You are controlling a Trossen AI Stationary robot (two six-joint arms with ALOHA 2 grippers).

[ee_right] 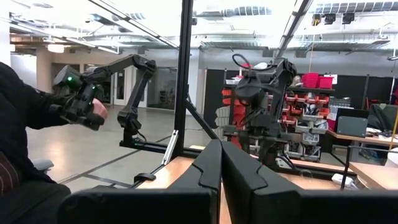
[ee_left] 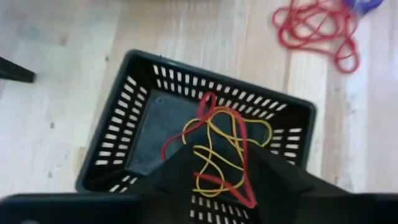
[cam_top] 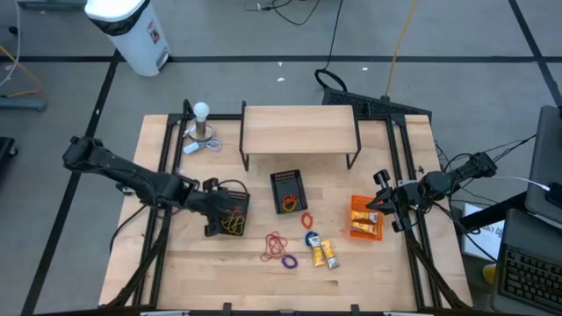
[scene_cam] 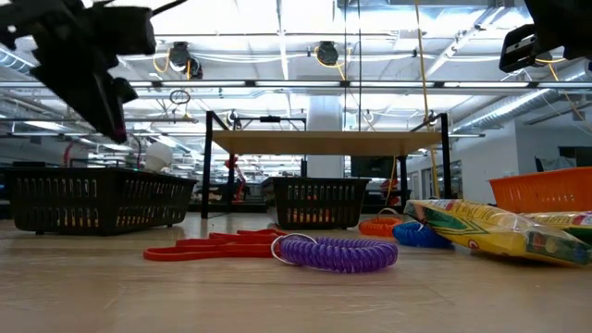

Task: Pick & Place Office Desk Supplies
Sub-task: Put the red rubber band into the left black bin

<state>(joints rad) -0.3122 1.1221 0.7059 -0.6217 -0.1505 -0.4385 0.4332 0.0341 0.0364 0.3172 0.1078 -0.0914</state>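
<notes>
Here the left gripper (ee_left: 217, 177) is being hovered over the left black mesh basket (ee_left: 118, 134), fingers parted, so red and yellow rubber bands (ee_left: 221, 146) are dropping inside; nothing clearly gripped. The right gripper (ee_right: 221, 177) is being parked closed, empty, above the orange tray (cam_top: 354, 205). More bands (cam_top: 279, 247) and yellow packets (cam_top: 323, 253) are lying loose on the table (cam_top: 378, 272).

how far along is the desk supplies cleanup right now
Partly done. Red and yellow rubber bands already lie in the left black basket; the left hand hovers over it, apparently letting them go. The right hand waits shut near the orange bin. Left on the table: red bands, a purple coil, yellow packets.
</notes>
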